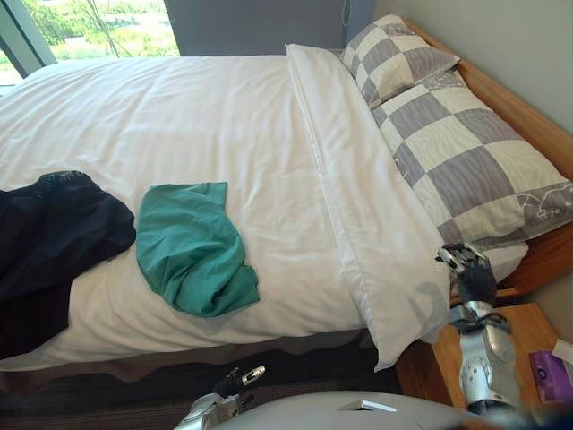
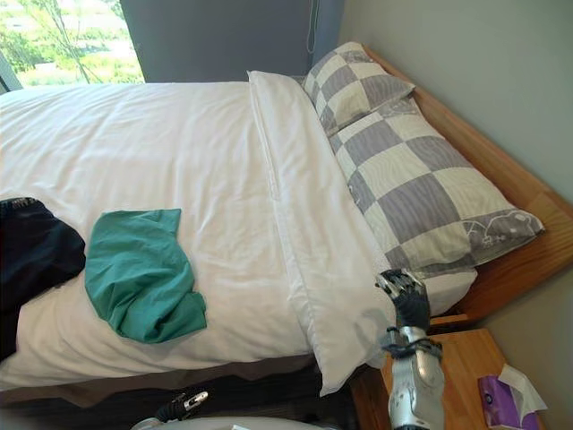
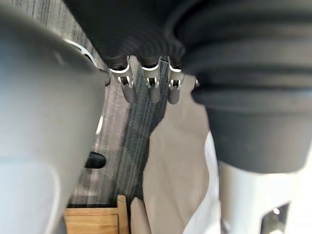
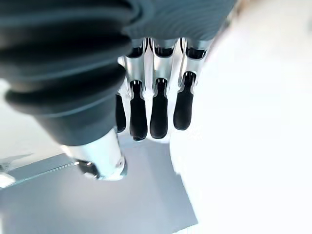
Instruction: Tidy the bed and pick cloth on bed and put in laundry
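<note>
**Cloth at the near edge, right hand at the bed corner**

I see the green cloth [image 1: 192, 246] lying crumpled on the white duvet [image 1: 179, 116], close to the near edge of the bed, with smooth bedding open on its far side. Just left of it lies a black cloth [image 1: 54, 242], nearly touching it. It spills over the near edge and is cut off at the left, so I can't make out its full shape.

A turned-back band of duvet [image 1: 358, 206] runs from far to near, right of the green cloth, and its near corner hangs past the mattress. Two checked pillows [image 1: 466, 161] lie against the wooden headboard [image 1: 519, 107] on the right.

My right hand [image 1: 470, 273] is raised just beside that hanging corner, above the wooden nightstand [image 1: 528, 336]. Its fingers [image 4: 158, 109] are partly curled and side by side, holding nothing. A purple tissue pack [image 1: 551, 374] sits on the nightstand, partly cut off.

My left hand [image 1: 235, 383] hangs low, in front of the bed's near side and over grey carpet [image 3: 131, 141]. It is open and empty.
</note>
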{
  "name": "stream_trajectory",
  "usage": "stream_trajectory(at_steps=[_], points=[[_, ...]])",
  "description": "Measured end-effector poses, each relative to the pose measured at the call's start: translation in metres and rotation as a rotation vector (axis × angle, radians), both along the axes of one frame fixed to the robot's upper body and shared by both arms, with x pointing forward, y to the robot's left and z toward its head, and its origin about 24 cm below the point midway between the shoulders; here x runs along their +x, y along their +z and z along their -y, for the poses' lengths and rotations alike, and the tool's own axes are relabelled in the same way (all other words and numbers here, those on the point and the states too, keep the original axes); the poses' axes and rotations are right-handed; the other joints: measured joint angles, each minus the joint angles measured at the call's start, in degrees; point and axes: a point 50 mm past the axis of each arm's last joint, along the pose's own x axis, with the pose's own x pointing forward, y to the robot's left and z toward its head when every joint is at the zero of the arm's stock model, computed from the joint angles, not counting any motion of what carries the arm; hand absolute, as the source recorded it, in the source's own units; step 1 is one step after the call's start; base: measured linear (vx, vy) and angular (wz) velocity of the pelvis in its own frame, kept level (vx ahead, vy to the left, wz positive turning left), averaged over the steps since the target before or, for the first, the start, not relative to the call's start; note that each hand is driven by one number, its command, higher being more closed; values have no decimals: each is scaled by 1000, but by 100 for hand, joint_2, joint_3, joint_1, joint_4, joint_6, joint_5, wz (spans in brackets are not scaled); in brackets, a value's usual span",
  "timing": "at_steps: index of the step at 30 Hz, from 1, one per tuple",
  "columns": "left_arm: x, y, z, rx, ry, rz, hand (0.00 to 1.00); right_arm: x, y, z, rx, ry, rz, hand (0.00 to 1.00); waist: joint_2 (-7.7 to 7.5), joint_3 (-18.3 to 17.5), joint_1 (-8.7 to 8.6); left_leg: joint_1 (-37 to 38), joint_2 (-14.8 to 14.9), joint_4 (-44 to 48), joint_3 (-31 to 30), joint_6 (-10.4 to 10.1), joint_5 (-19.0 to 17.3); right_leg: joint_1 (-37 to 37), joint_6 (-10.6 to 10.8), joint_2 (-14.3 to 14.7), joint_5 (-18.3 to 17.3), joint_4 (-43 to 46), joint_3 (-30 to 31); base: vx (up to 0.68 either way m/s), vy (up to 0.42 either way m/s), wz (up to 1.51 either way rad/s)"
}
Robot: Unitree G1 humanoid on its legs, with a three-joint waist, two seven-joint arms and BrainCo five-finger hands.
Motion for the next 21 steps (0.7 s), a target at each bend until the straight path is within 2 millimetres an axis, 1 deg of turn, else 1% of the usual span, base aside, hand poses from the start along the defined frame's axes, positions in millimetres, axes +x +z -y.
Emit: stream_trajectory(at_steps=[1,2,3,4,5,6,7,8,9,10,11,12,14,16,17,19,20,21], points=[[0,0,0,-1,-1,1,0,5,5,-1,24,3,22,100,20,26,0,-15,-9,5,-27,1,1,-17,12,-13,-21,31,-13,3,-9,15],[2,0,2,-7,-5,7,0,15,18,-2,63,-3,80,100,68,87,3,-91,-30,30,-85,5,3,-126,22,-44,-98,183,-47,-11,4,19],[3,1,2,-10,-5,12,0,20,27,-3,84,-7,121,100,63,166,5,-149,-46,65,-125,12,8,-201,19,-69,-153,294,-52,-29,8,23],[9,2,2,-10,-12,30,0,33,49,-5,114,1,211,100,122,315,34,-283,-75,146,-145,14,8,-421,34,-118,-269,581,-58,-60,10,19],[22,5,3,-4,-39,68,0,48,77,-7,151,10,315,100,113,517,59,-472,-124,277,-155,15,8,-736,44,-181,-392,928,-51,-69,-1,15],[28,7,5,-7,-51,85,0,54,92,-7,166,13,370,100,115,626,75,-593,-146,348,-162,15,8,-903,40,-207,-442,1099,-40,-102,-6,16],[42,11,7,-10,-55,140,0,65,123,-7,189,19,476,100,122,872,100,-876,-200,507,-168,26,1,-1245,43,-285,-532,1404,-29,-120,-12,22],[54,14,9,-18,-45,190,0,71,150,-6,198,22,564,100,134,1086,130,-1158,-244,702,-192,65,-11,-1558,37,-360,-602,1687,-18,-134,-9,24],[60,16,11,-23,-41,215,0,73,161,-6,202,22,599,100,156,1195,146,-1285,-253,812,-210,95,-30,-1684,35,-385,-643,1809,-17,-125,-13,26],[71,21,13,-32,-33,266,0,76,181,-6,217,25,662,100,202,1428,156,-1499,-271,1089,-263,142,-107,-1890,32,-437,-750,2096,-11,-105,-18,22],[81,26,16,-41,-23,317,0,77,195,-8,225,36,707,100,238,1632,153,-1725,-279,1407,-273,156,-216,-2120,21,-492,-875,2423,8,-117,-33,17],[86,29,17,-48,-16,344,0,77,202,-9,225,44,727,100,259,1724,154,-1854,-278,1580,-276,163,-274,-2249,6,-512,-935,2595,32,-90,-34,10],[105,38,24,-64,-12,429,0,75,222,-9,220,61,782,100,359,2026,146,-2387,-290,2174,-274,196,-478,-2820,-24,-584,-1132,3185,144,-94,-37,5],[121,45,30,-69,-34,478,0,76,229,-10,245,63,800,100,452,2231,111,-2737,-265,2460,-277,205,-546,-3166,-60,-581,-1165,3423,184,-123,-27,4],[132,51,34,-81,-39,509,0,76,229,-9,261,56,795,100,492,2332,81,-2988,-241,2617,-281,201,-584,-3409,-75,-575,-1179,3551,199,-117,-21,8],[148,60,42,-104,-36,564,0,77,228,-9,282,53,788,100,500,2486,51,-3346,-221,2859,-282,203,-625,-3778,-109,-577,-1208,3784,252,-120,-27,8],[153,64,45,-113,-36,584,0,78,228,-9,284,52,785,100,504,2544,35,-3447,-215,2948,-283,203,-646,-3888,-110,-577,-1221,3850,271,-124,-29,8],[163,71,54,-146,-21,625,0,83,222,-8,298,43,754,100,529,2667,-17,-3693,-173,3208,-283,207,-731,-4107,-112,-577,-1270,4039,296,-114,-22,4]])
